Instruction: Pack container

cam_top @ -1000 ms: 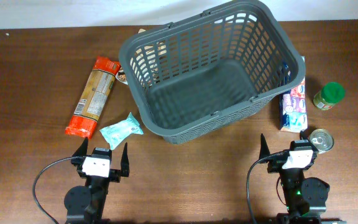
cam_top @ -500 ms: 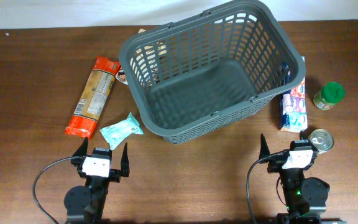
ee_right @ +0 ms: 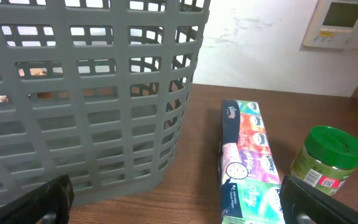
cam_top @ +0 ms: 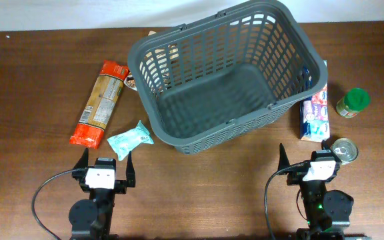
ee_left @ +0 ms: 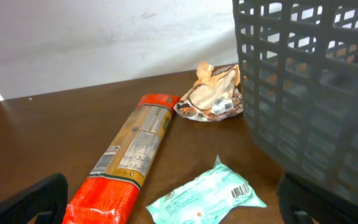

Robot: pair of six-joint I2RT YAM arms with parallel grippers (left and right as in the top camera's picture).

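Overhead, my left pincer (cam_top: 107, 156) and right pincer (cam_top: 303, 148) both stand released and empty, the container (cam_top: 212, 100) ahead between them; through the left wrist, I'd square up on the teal packet (ee_left: 207, 196) just ahead; through the right, the tissue box (ee_right: 247, 162) lies ahead.

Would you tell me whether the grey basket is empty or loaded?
Empty: from overhead the basket shows only its bare floor; nothing lies inside.
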